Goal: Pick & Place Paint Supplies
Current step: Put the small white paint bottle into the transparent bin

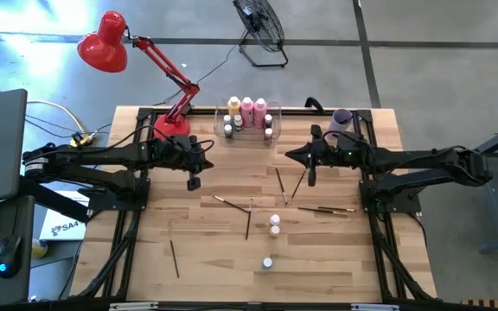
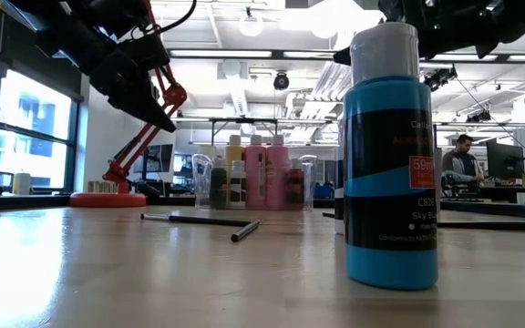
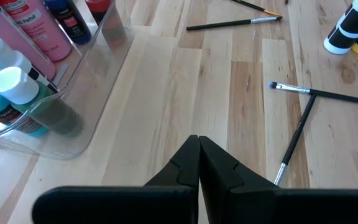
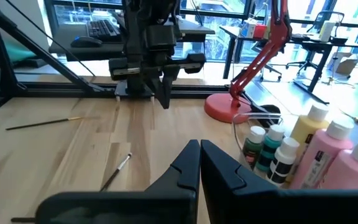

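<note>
Two grippers hang above the wooden worktop (image 1: 232, 259), each with its fingers pressed together and holding nothing. The left gripper (image 1: 194, 182) hovers just in front of the clear bin (image 1: 247, 138) at the far edge, near the red lamp (image 1: 104, 41). The right gripper (image 1: 311, 178) hovers on the other side of the bin, close to the lilac cup (image 1: 342, 119).

Inside the bin stand the tall pink and yellow-orange paint bottles (image 1: 247, 110), with several small white-capped bottles (image 1: 268, 131) around them. Three more small bottles stand out on the open worktop, two touching or nearly so (image 1: 275, 225) and one (image 1: 267, 262) nearer the front edge; the low view shows this last one as a blue bottle (image 2: 391, 155).

Thin paintbrushes (image 1: 248, 220) lie scattered flat across the middle of the worktop, two of them crossing, with a lone brush (image 1: 175, 258) well apart towards the front left.
</note>
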Controlling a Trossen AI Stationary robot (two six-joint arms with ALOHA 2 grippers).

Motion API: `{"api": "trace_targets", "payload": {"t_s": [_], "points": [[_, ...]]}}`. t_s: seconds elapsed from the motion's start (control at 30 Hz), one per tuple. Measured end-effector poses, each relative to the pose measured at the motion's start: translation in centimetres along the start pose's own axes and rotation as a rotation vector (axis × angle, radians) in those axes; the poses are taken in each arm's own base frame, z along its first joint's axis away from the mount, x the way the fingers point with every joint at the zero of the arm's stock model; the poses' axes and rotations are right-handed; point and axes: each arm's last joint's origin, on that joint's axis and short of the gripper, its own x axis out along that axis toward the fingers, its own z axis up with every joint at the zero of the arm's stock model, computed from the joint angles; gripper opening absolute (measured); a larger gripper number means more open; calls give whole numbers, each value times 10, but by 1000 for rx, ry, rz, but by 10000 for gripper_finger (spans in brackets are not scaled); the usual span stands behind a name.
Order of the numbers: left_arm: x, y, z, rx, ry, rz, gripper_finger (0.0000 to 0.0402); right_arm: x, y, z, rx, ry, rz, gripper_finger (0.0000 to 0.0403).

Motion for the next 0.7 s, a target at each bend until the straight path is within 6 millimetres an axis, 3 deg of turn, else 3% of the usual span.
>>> {"api": "trace_targets", "payload": {"t_s": [0.7], "points": [[0,0,3,1,-30,4,0,0,0,0,33,-1,5,4]]}}
